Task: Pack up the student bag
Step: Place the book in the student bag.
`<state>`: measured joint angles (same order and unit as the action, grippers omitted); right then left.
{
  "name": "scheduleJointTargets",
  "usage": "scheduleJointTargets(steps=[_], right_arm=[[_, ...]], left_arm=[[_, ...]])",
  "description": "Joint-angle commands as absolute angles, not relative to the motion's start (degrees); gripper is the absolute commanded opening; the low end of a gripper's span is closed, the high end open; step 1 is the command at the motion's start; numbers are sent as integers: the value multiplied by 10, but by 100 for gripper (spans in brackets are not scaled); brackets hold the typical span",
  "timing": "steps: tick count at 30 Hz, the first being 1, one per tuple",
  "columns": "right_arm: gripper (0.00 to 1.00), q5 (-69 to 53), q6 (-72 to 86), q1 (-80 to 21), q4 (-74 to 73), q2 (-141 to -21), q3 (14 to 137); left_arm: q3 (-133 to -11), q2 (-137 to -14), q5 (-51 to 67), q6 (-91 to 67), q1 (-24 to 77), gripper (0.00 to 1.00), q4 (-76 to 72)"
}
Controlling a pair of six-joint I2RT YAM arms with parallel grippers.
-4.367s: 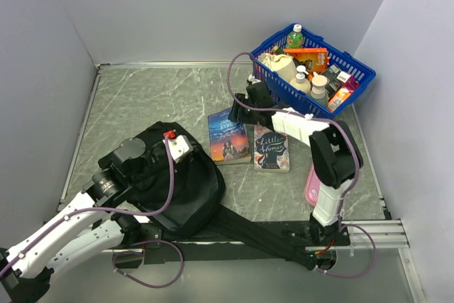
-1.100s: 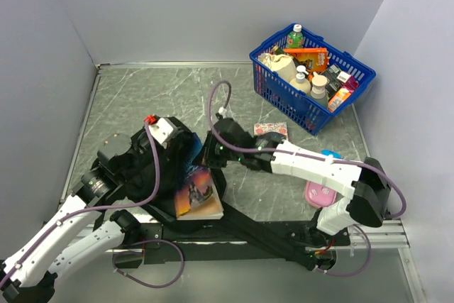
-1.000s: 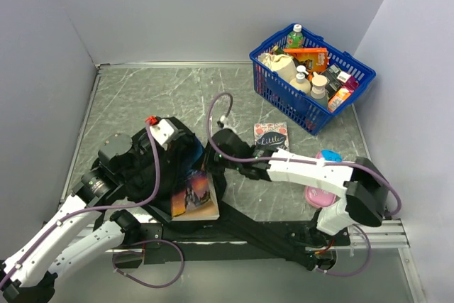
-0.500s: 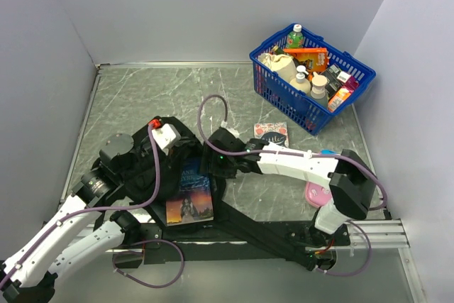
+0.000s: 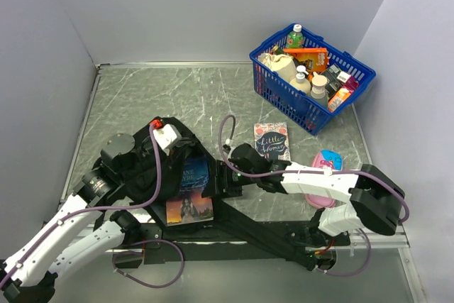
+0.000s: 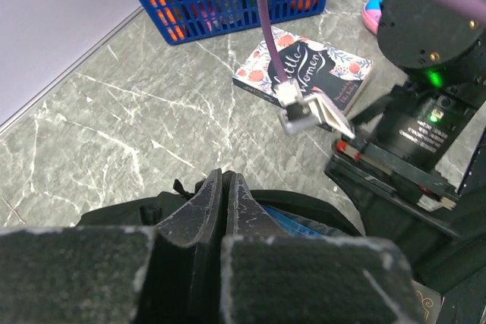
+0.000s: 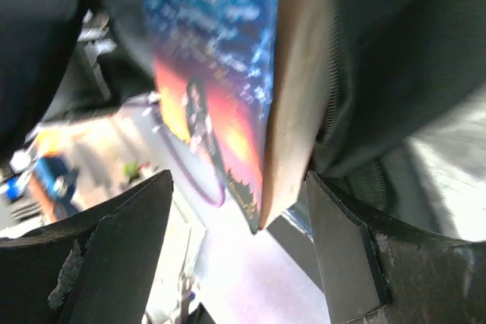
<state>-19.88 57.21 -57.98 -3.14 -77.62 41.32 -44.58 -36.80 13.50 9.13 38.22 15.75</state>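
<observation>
At the tabletop's near-left side, the student bag (image 5: 201, 152) lies slumped, with a book (image 5: 188, 200) half inside its mouth. The left hand (image 6: 225, 202) pinches its rim; the right hand (image 7: 239, 181) stands spread beside the book. Soft and floppy, the bag is probably best gripped by its hem.

The soft black student bag (image 5: 136, 179) lies slumped front-left, mouth open.

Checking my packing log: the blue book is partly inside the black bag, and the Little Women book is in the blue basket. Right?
Not quite. The Little Women book is not in the blue basket; it lies flat on the table, between the basket and the student bag, as the top external view shows. The blue book is indeed partly inside the bag.
</observation>
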Motion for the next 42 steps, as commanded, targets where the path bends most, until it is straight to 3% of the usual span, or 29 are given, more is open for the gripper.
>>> scheduleJointTargets(steps=[1,14,20,25,30,33,39,42], right_arm=[[78,-286,599,-581,144,-785,367],[75,-359,663,-586,333,-970,352],[75,-357,634,-587,282,-967,366],[77,-335,573,-597,138,-973,424],[81,-326,573,-597,156,-985,420],[71,-313,618,-594,290,-988,389],[18,-282,717,-586,553,-1010,369],[4,-253,746,-585,598,-996,371]], left_arm=[[-460,-369,158,80,382,1,84],[-477,-379,171,77,374,1,88],[-484,-383,177,74,373,1,84],[-498,-386,185,71,372,1,91],[-492,-381,192,63,368,1,90],[-490,-379,195,58,366,1,90],[-496,-383,194,65,365,1,101],[-489,-385,192,73,365,1,105]])
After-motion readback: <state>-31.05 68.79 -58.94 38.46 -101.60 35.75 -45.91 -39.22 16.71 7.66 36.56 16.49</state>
